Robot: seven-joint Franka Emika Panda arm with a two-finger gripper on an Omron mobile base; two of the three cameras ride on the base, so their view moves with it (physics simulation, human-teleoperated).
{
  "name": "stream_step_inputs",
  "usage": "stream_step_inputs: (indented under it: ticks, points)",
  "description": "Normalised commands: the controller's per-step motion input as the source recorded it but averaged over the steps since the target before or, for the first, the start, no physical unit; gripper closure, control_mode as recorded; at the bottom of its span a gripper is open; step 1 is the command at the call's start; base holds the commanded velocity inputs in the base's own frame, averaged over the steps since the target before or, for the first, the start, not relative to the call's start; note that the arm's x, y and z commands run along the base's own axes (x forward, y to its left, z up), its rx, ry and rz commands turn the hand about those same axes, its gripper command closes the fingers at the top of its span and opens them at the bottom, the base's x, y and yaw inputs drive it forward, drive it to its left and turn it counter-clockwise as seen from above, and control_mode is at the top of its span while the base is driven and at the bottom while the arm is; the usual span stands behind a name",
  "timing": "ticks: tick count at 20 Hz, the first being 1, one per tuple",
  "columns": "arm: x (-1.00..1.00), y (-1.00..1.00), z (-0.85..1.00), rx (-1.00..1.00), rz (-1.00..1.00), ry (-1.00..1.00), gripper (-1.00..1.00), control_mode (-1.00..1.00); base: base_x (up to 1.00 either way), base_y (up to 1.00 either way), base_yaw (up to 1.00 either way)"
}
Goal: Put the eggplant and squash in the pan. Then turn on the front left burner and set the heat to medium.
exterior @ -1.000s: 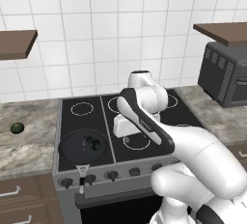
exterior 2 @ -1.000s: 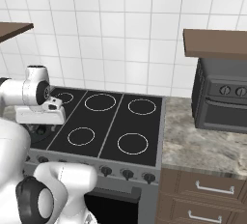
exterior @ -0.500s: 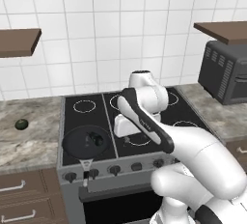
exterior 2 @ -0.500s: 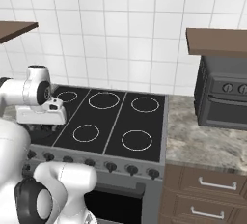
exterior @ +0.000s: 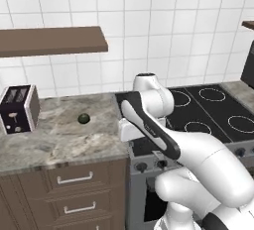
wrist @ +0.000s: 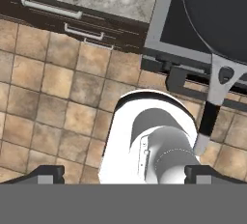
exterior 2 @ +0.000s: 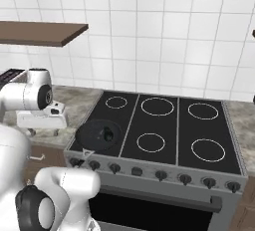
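The squash (exterior: 84, 118) lies alone on the marble counter (exterior: 59, 135), a small round dark green ball left of the stove. The pan (exterior 2: 99, 134) sits at the stove's front left and covers the front left burner. Inside it is a small dark lump, the eggplant (exterior 2: 107, 135). My gripper (exterior 2: 44, 130) hangs open over the counter's edge just left of the pan, pointing down, with nothing between its fingers. In the hand view the gripper (wrist: 124, 175) looks down at the floor, with the pan (wrist: 217, 15) and its grey handle (wrist: 219, 80) at the upper right.
A dark toaster (exterior: 19, 109) stands at the counter's left end under a wooden shelf (exterior: 52, 40). Drawers (exterior: 74, 194) fill the cabinet below. A row of knobs (exterior 2: 137, 171) lines the stove front. The other ringed zones (exterior 2: 157, 106) are bare.
The whole picture has shifted: the base has driven left, so the stove now lies to the right and the toaster and counter have come into view. The gripper stays open.
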Motion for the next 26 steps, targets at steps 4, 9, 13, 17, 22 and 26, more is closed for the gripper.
stream_step_inputs:
  ticks: [4,9,13,17,22,26]
  points:
    - [0.0,0.0,0.0,0.0,0.0,0.0,-1.0,1.0,0.0,0.93,0.0]
    - [0.0,0.0,0.0,0.0,0.0,0.01,-1.0,-1.0,0.0,0.28,-0.01]
    - [0.11,0.06,0.0,0.0,0.0,0.0,-1.0,-1.0,0.0,0.0,0.0]
    - [0.63,0.09,0.0,0.0,0.0,0.0,-1.0,-1.0,0.0,0.0,0.0]
    - [0.53,0.0,0.0,0.0,-0.01,0.0,-1.0,-1.0,0.0,0.0,0.0]
    - [0.95,-0.05,-0.05,-0.02,-0.07,0.0,-1.0,-1.0,0.0,0.0,0.0]
